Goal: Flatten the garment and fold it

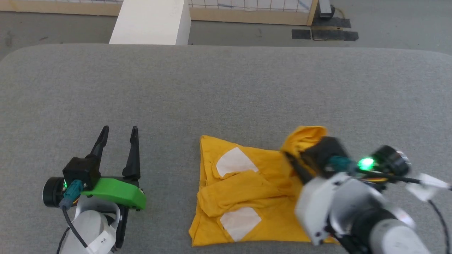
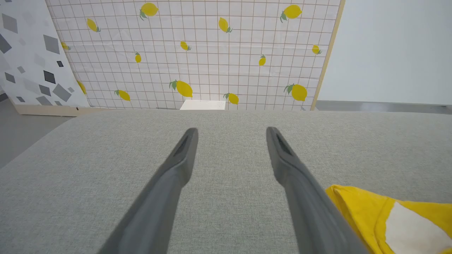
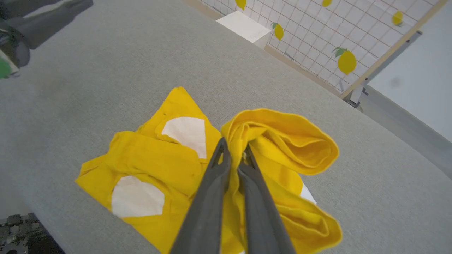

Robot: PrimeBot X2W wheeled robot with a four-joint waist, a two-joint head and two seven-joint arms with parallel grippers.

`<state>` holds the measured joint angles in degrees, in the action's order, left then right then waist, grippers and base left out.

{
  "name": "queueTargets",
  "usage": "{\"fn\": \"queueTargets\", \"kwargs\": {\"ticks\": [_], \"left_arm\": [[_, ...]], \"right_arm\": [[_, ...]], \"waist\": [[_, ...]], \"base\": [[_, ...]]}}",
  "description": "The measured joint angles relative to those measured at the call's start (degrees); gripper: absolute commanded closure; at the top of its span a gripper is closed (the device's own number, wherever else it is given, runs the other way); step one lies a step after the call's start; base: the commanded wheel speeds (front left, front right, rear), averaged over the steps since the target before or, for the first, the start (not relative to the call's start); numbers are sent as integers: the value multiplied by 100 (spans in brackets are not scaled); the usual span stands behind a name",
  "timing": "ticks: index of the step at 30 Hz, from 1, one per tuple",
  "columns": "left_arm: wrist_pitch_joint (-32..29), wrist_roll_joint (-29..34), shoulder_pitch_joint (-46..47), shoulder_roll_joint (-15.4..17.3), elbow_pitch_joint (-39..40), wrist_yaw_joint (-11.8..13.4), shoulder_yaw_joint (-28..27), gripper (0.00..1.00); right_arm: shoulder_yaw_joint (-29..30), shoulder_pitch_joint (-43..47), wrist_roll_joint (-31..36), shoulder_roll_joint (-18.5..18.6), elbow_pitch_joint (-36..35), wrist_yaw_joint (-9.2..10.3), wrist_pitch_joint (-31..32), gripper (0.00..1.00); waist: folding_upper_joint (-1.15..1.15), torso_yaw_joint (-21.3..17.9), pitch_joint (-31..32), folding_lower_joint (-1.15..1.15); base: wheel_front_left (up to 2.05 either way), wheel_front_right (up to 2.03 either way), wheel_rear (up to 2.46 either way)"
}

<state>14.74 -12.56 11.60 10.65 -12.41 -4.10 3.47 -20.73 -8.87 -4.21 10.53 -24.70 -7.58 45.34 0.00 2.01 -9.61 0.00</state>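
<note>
1 garment in right tool

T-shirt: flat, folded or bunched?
Partly folded over itself. Layers of the T-shirt overlap on its printed side, and the right gripper fingers pinch a raised, rolled fold at one edge.

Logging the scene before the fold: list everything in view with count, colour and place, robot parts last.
garment: one, bright yellow with white patches, partly folded on the table, centre-right.
table: one, grey fabric, under the garment.
white block: one, white, beyond the table's far edge.
lemon-print screen: one, white grid with yellow lemons, behind the block.
diamond-pattern panel: one, white with grey diamonds, beside the screen.
black mats: several, black, floor beyond the table.
left gripper: one, dark fingers, open, above bare table.
right gripper: one, dark fingers, shut on the garment.
</note>
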Motion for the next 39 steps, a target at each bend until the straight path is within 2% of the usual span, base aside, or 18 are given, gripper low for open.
{"fn": "queueTargets", "kwargs": {"ticks": [4, 7, 15, 16, 17, 20, 23, 26, 29, 35, 39], "left_arm": [[0, 12, 34, -71, -7, -40, 38, 0], [0, 45, 82, -130, -19, -45, 78, 0], [0, 70, 197, -207, -33, -96, 90, 0], [0, 82, 198, -212, -35, -97, 86, 0], [0, 92, 198, -222, -36, -98, 81, 0], [0, 99, 198, -250, -41, -115, 48, 0], [0, 100, 194, -268, -56, -122, 2, 0], [0, 105, 194, -278, -80, -138, -36, 0], [0, 115, 190, -282, -82, -140, -82, 0], [0, 151, 156, -282, -53, -147, -126, 0], [0, 158, 134, -281, -19, -147, -176, 0]], "right_arm": [[-855, -584, -151, -182, 787, 0, -172, 100], [-1252, -918, -264, -399, 1457, 0, -394, 100], [-1652, -1505, -499, -679, 3077, 0, -801, 100], [-1681, -1544, -521, -690, 3237, 0, -806, 62], [-1705, -1582, -577, -701, 3381, 0, -806, 0], [-1760, -1611, -816, -719, 3508, 0, -906, 0], [-1724, -1612, -1073, -736, 3352, 0, -1189, 0], [-1505, -1606, -1538, -743, 2810, 0, -1791, 0], [-1093, -1543, -1685, -766, 2205, 0, -2484, 0], [750, -510, -1759, -770, 1323, 1, -3793, 0], [1573, 275, -2060, -761, 1388, 1, -3979, 0]], "waist": [[0, 120, -59, 0], [0, 223, -109, 0], [0, 469, -318, 0], [0, 493, -343, 0], [0, 516, -365, 0], [0, 550, -401, 1], [0, 524, -378, 0], [0, 470, -324, 0], [0, 393, -263, 0], [0, 209, -143, 0], [0, 102, -90, 0]], "base": [[0, 0, 0], [0, 0, 0], [0, 0, 0], [0, 0, 0], [0, 0, 0], [0, 0, 0], [0, 0, 0], [0, 0, 0], [0, 0, 0], [0, 0, 0], [0, 0, 0]]}}
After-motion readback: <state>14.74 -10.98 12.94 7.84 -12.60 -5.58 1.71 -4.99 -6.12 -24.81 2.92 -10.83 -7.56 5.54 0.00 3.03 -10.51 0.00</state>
